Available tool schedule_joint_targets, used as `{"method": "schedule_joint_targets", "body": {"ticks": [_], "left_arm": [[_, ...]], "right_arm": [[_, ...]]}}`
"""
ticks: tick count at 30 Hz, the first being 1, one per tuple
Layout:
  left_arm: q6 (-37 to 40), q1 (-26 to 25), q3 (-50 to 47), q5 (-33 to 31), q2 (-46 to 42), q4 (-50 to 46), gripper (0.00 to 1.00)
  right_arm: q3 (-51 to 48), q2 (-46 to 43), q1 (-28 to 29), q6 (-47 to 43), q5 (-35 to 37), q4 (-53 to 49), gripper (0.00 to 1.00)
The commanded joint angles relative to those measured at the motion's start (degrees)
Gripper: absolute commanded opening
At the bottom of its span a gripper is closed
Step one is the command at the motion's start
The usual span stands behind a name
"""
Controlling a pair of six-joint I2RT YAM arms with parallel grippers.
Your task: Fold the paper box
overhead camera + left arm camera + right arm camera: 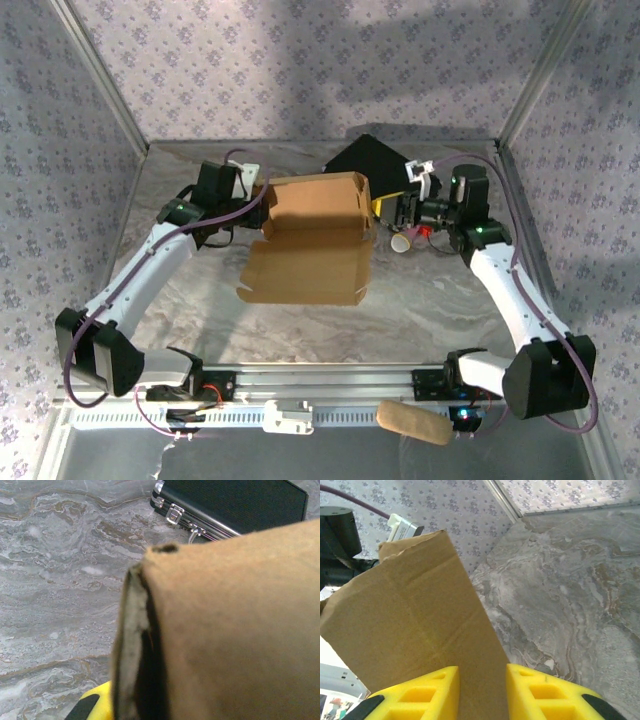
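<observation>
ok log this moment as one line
paper box: partly folded, flap open | right gripper: part open by box panel | left gripper: at box's left edge, grip unclear | black case: behind box

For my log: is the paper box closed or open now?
Open: the paper box has its lid sticking out toward the near side, not folded over.

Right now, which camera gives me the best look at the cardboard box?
The top external view: it shows the whole paper box, tray and open lid flap. The left wrist view shows a blurred close-up of one wall and edge; the right wrist view, one panel in front of the right end effector.
</observation>
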Motion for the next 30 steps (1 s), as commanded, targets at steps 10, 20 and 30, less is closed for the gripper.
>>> {"method": "schedule_joint_targets", "body": {"ticks": [10, 20, 30], "left_arm": [[0.4, -0.1, 2.1, 2.5, -1.5, 0.0, 0.0], [0.5, -0.3, 2.4, 0.6, -1.3, -0.6, 0.0], [0.5, -0.3, 3.1, 0.3, -0.5, -0.7, 0.0]], "right_arm": [[3.8, -0.7, 5.9, -5.1, 9.2, -5.3, 0.34], [6.5, -1.2, 9.2, -7.1, 8.3, -7.8, 0.39], [6.0, -3.9, 9.3, -8.9, 7.0, -10.8, 0.43]]}}
